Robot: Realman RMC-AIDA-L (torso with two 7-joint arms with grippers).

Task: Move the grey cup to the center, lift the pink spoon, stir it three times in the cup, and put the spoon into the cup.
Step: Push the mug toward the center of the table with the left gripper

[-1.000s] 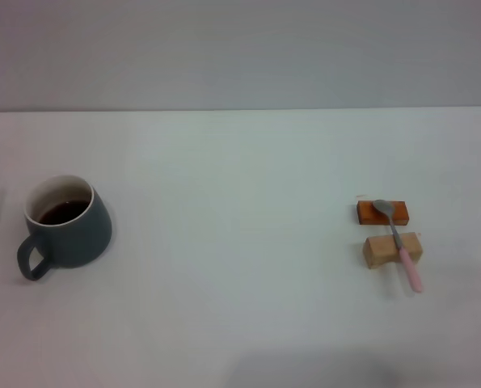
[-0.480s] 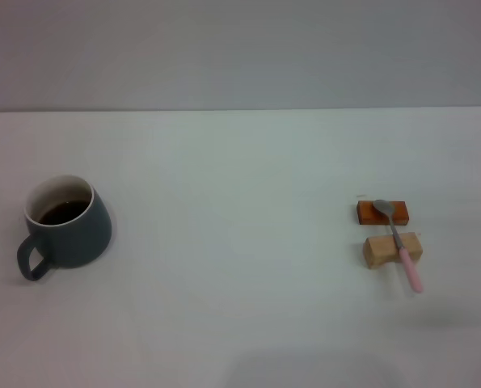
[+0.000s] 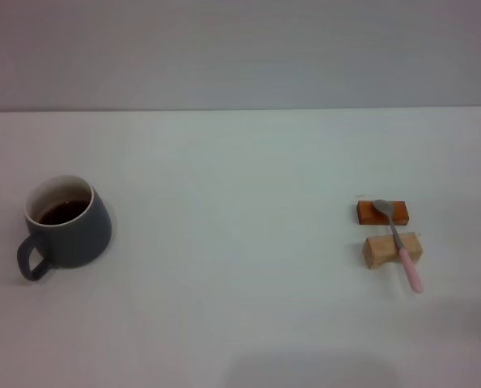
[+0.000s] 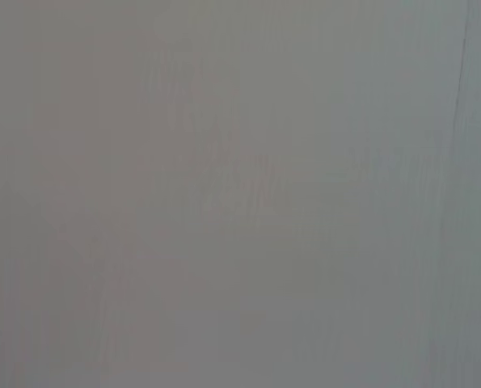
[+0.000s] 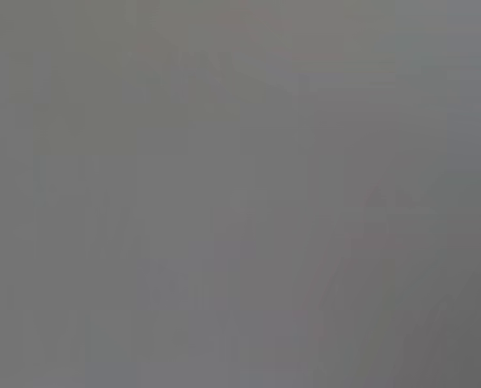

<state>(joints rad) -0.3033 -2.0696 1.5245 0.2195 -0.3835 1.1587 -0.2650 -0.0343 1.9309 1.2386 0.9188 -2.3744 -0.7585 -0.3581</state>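
A white worktop point(image 3: 240, 162) runs back to a plain grey wall. The grey cup point(image 3: 66, 229) stands upright at the robot's left, dark liquid inside, its handle toward the near-left. Well apart on the right, the pink spoon point(image 3: 398, 240) lies across an orange block point(image 3: 382, 212) and a tan block point(image 3: 392, 250). Neither tool is in view; both wrist views show only blank grey.

Blue-grey cup point(image 3: 66, 224), pink-handled spoon point(image 3: 399, 242), orange block point(image 3: 381, 213)
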